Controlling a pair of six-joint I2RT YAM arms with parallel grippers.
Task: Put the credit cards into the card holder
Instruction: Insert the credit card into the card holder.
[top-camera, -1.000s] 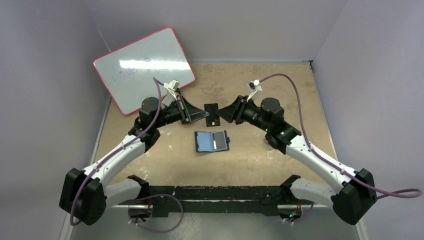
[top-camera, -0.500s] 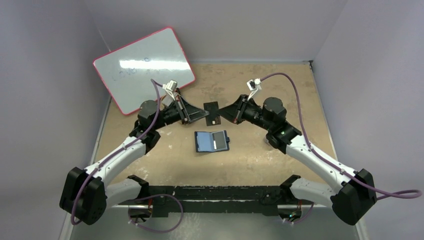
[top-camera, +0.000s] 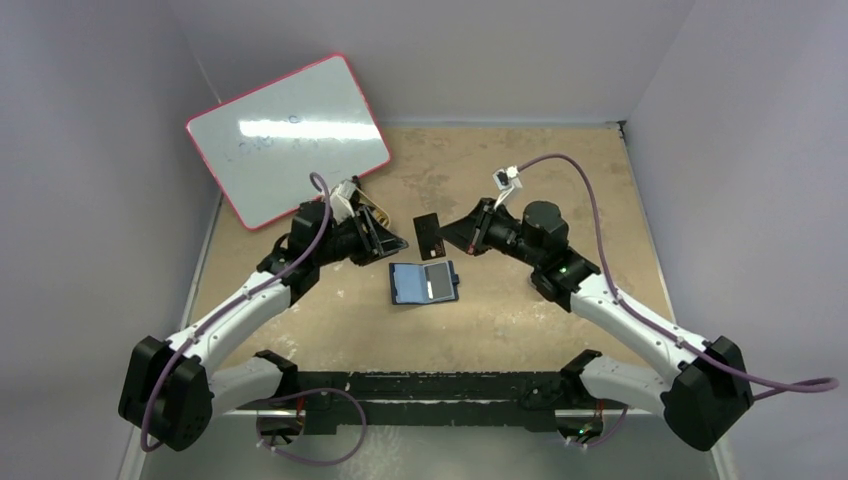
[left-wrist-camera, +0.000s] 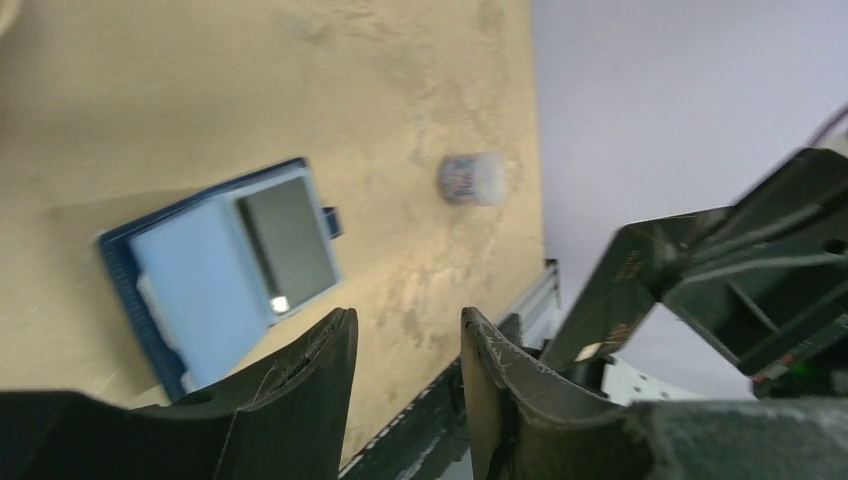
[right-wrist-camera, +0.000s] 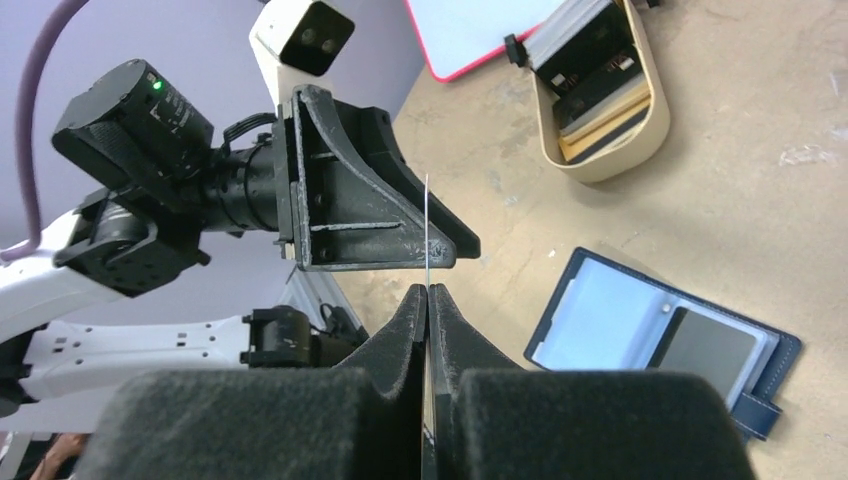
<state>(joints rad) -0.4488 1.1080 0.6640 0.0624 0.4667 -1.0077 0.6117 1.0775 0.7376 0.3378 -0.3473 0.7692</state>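
Observation:
The card holder (top-camera: 424, 283) lies open on the table, light blue inside, with one dark credit card (top-camera: 437, 281) in its right pocket; the left wrist view shows the holder (left-wrist-camera: 200, 280) and that card (left-wrist-camera: 290, 240) too. Another dark credit card (top-camera: 430, 235) hangs above the table beyond the holder, and my right gripper (top-camera: 444, 236) is shut on its right edge. Seen edge-on, this card (right-wrist-camera: 427, 215) is a thin line rising out of the right gripper (right-wrist-camera: 427, 290). My left gripper (top-camera: 398, 243) is open just left of it, with nothing between its fingers (left-wrist-camera: 330, 350).
A pink-rimmed whiteboard (top-camera: 288, 135) leans at the back left. A cream oval tin (right-wrist-camera: 600, 100) with more cards in it stands near the left arm. A small pale cylinder (left-wrist-camera: 472, 178) lies on the table to the right of the holder.
The right gripper has shut on the raised card. The left gripper has opened, let go of it and drawn back to the left.

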